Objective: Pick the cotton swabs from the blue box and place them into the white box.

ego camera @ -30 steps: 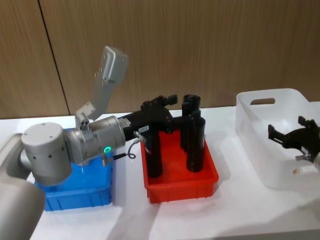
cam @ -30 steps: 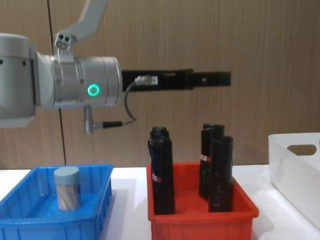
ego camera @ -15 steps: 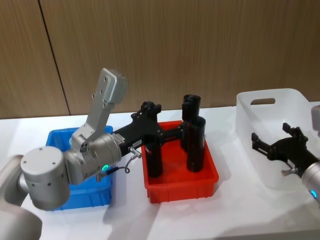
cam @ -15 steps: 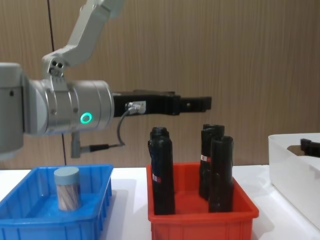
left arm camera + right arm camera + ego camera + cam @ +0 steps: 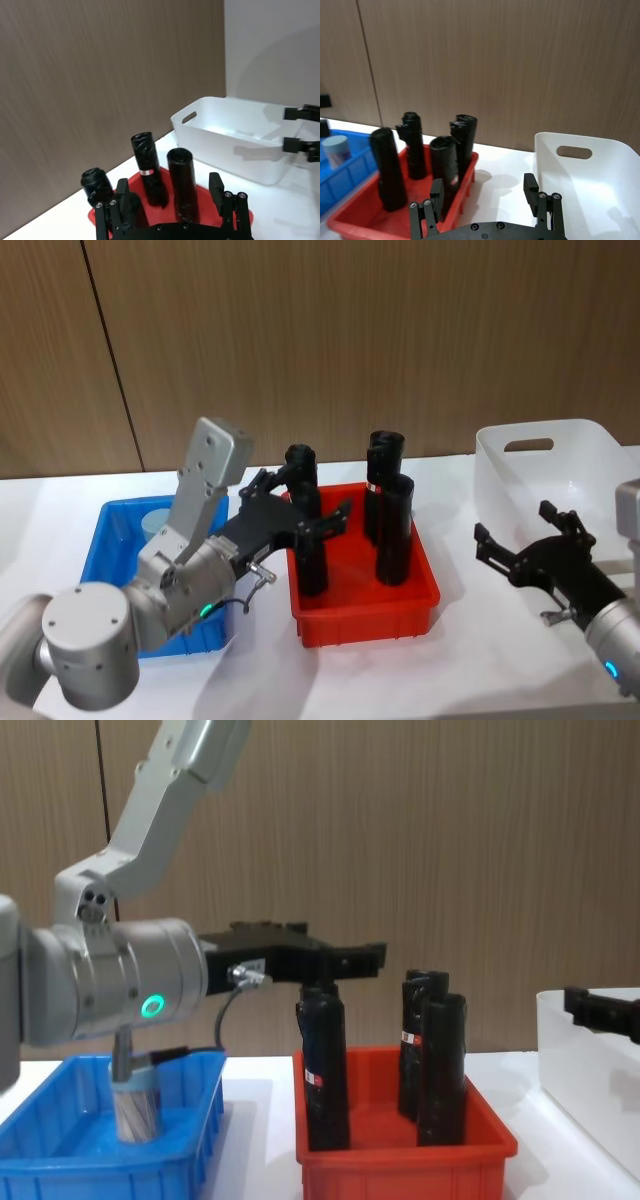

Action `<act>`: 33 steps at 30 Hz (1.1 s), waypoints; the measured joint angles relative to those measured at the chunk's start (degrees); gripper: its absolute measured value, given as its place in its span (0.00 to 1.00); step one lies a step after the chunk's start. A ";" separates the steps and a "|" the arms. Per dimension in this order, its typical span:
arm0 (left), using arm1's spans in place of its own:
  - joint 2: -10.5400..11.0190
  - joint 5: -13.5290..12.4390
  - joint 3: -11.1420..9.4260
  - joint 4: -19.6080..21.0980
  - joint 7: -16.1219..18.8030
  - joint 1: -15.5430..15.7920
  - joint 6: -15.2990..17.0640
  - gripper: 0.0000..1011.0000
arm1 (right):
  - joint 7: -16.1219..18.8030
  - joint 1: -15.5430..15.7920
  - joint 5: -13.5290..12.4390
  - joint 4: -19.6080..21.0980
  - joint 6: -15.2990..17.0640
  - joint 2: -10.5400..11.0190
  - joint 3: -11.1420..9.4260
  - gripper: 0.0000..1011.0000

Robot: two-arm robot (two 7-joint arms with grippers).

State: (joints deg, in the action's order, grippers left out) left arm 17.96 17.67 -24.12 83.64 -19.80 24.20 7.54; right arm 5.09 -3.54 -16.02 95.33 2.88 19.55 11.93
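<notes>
One jar of cotton swabs with a pale lid stands in the blue box at the left; in the chest view the cotton swabs are half hidden behind my left arm. My left gripper hangs open and empty over the left side of the red bin, level with the cylinder tops. The white box stands at the right. My right gripper is open and empty, above the table just left of the white box. The wrist views show each arm's own gripper with fingers spread, the left gripper and the right gripper.
A red bin between the two boxes holds four tall black cylinders, upright and close under my left gripper. A wooden wall rises behind the white table. Open table lies in front of the bins.
My left arm has drawn back and dropped, its gripper coming from high over the cylinders to just above them. My right gripper has moved left out of the white box.
</notes>
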 joint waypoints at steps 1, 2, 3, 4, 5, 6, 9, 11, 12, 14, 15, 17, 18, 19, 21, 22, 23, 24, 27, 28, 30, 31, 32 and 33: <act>0.12 -0.17 -0.05 0.29 0.52 -0.32 -0.19 0.99 | -0.13 0.45 -0.04 0.57 -0.11 -0.02 0.11 0.99; 0.33 -0.52 -0.15 0.83 1.58 -0.87 -0.57 0.99 | -0.36 1.19 -0.14 1.60 -0.29 -0.06 0.30 0.99; 0.33 -0.52 -0.15 0.83 1.58 -0.87 -0.57 0.99 | -0.36 1.19 -0.14 1.60 -0.29 -0.06 0.30 0.99; 0.58 -0.88 -0.28 1.40 2.77 -1.57 -0.94 0.99 | -0.58 1.93 -0.26 2.65 -0.47 -0.09 0.48 0.99; 0.83 -1.26 -0.40 1.96 3.97 -2.19 -1.34 0.99 | -0.78 2.62 -0.32 3.54 -0.60 -0.11 0.64 0.99; 0.93 -1.42 -0.45 2.22 4.44 -2.44 -1.51 0.99 | -0.87 2.92 -0.35 3.95 -0.67 -0.13 0.71 0.99; 1.29 -1.98 -0.63 3.11 6.16 -3.45 -2.17 0.99 | -1.12 3.81 -0.41 5.15 -0.85 -0.17 0.92 0.99; 1.77 -2.72 -0.86 4.25 8.47 -4.68 -2.99 0.99 | -1.26 4.21 -0.44 5.67 -0.93 -0.19 1.02 0.99; 1.77 -2.72 -0.86 4.25 8.47 -4.68 -2.99 0.99 | -1.26 4.21 -0.44 5.67 -0.93 -0.19 1.02 0.99; 2.13 -3.30 -1.04 5.12 10.20 -5.67 -3.56 0.99 | -1.31 4.40 -0.47 5.89 -0.96 -0.20 1.06 0.99; 2.36 -3.67 -1.15 5.70 11.38 -6.26 -4.01 0.99 | -1.32 4.44 -0.47 5.96 -0.98 -0.21 1.07 0.99; 2.60 -4.02 -1.27 6.26 12.52 -6.97 -4.41 0.99 | -1.33 4.44 -0.48 5.97 -0.98 -0.21 1.07 0.99; 2.82 -4.36 -1.39 6.76 13.54 -7.54 -4.76 0.99 | -1.33 4.44 -0.47 5.97 -0.99 -0.21 1.07 0.99; 2.82 -4.36 -1.39 6.76 13.54 -7.54 -4.76 0.99 | -1.33 4.44 -0.47 5.97 -0.99 -0.21 1.07 0.99; 3.16 -4.91 -1.54 7.61 15.20 -8.44 -5.33 0.99 | -1.32 4.42 -0.47 5.97 -0.98 -0.21 1.05 0.99; 3.37 -5.23 -1.66 8.06 16.21 -9.01 -5.67 0.99 | -1.31 4.40 -0.48 5.95 -0.98 -0.21 1.03 0.99; 3.46 -5.39 -1.70 8.29 16.67 -9.25 -5.82 0.99 | -1.31 4.40 -0.47 5.93 -0.97 -0.21 1.01 0.99; 3.63 -5.64 -1.77 8.71 17.44 -9.64 -6.12 0.99 | -1.30 4.39 -0.47 5.93 -0.97 -0.21 1.01 0.99; 3.79 -5.92 -1.86 9.12 18.25 -10.12 -6.42 0.99 | -1.30 4.38 -0.48 5.92 -0.96 -0.21 1.01 0.99; 3.83 -5.98 -1.88 9.23 18.48 -10.24 -6.51 0.99 | -1.30 4.38 -0.47 5.91 -0.95 -0.21 1.01 0.99; 3.94 -6.16 -1.93 9.51 19.03 -10.57 -6.72 0.99 | -1.29 4.38 -0.47 5.90 -0.93 -0.21 1.01 0.99; 3.95 -6.18 -1.94 9.54 19.08 -10.59 -6.75 0.99 | -1.29 4.38 -0.47 5.89 -0.93 -0.21 1.01 0.99; 3.96 -6.19 -1.94 9.56 19.12 -10.62 -6.76 0.99 | -1.29 4.38 -0.47 5.89 -0.93 -0.22 1.01 0.99; 3.96 -6.20 -1.94 9.57 19.15 -10.63 -6.78 0.99 | -1.28 4.38 -0.46 5.89 -0.93 -0.21 1.01 0.99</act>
State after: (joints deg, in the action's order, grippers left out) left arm 21.92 11.46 -26.06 93.21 -0.66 13.57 0.77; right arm 3.81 0.84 -16.48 101.23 1.95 19.33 12.94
